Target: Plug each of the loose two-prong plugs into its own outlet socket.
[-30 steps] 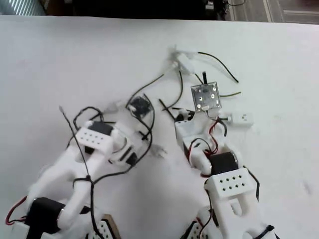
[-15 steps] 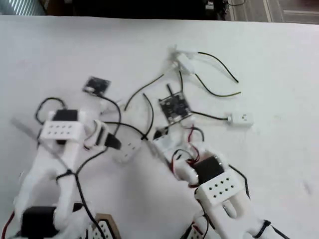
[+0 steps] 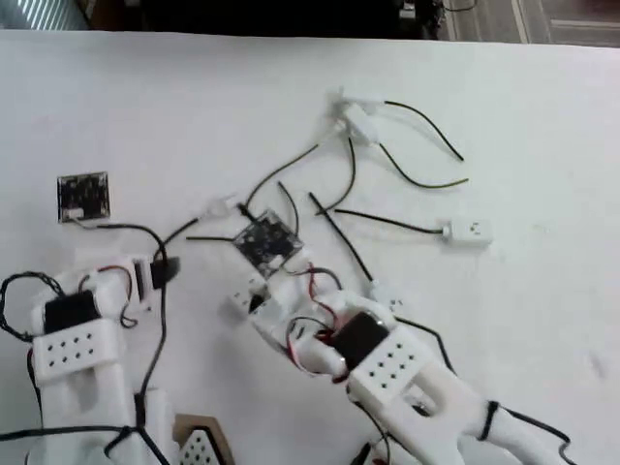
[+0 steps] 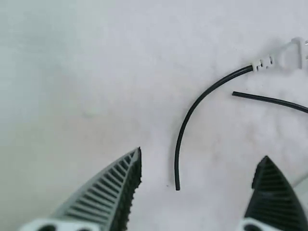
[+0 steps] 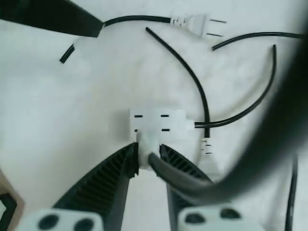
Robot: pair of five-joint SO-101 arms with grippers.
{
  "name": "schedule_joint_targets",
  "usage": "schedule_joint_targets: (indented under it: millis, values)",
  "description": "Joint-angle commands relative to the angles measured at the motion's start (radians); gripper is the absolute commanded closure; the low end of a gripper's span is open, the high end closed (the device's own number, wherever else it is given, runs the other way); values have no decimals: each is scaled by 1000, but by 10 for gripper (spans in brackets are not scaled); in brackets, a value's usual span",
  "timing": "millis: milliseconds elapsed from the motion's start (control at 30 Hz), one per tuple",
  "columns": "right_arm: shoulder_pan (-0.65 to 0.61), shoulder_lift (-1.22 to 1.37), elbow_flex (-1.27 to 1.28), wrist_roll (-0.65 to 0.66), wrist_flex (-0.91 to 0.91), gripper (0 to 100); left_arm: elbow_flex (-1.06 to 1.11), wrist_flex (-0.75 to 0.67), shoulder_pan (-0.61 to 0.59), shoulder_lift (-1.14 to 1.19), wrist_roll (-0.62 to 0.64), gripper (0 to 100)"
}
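Pinching white plug in right gripper (image 5: 147, 156), probably to plug it in; holding left gripper (image 4: 199, 163) agape above loose plug cord (image 4: 192, 110).

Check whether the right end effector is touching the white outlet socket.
Not touching. The right wrist view shows the right end effector pinching a corded plug, with the outlet socket lying beyond the fingertips.

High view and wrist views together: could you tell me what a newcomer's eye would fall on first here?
The right gripper, shut on a white plug near the middle of the table, draws the eye first. Beyond it lies a tangle of black cords, with a loose two-prong plug lying unplugged. The left gripper hangs open over a bare cord end.
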Motion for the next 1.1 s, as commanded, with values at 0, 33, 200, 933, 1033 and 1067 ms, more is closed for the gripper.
schedule_joint_targets:
  millis: [0,33,200,933,1033,1067]
  values:
    - [-27,136,-100,11,-51,981,55,-37,-8,-101,5,642]
    - [-28,174,-112,11,-73,981,60,-37,-8,-108,3,642]
    - [-30,315,-153,49,-136,981,66,-37,-8,-120,3,642]
    - [-41,452,-172,117,-194,981,75,-37,-8,-124,3,642]
    - [-39,475,-172,130,-203,981,75,-37,-8,-122,3,642]
    - [-39,475,-172,130,-202,981,75,-37,-8,-122,3,642]
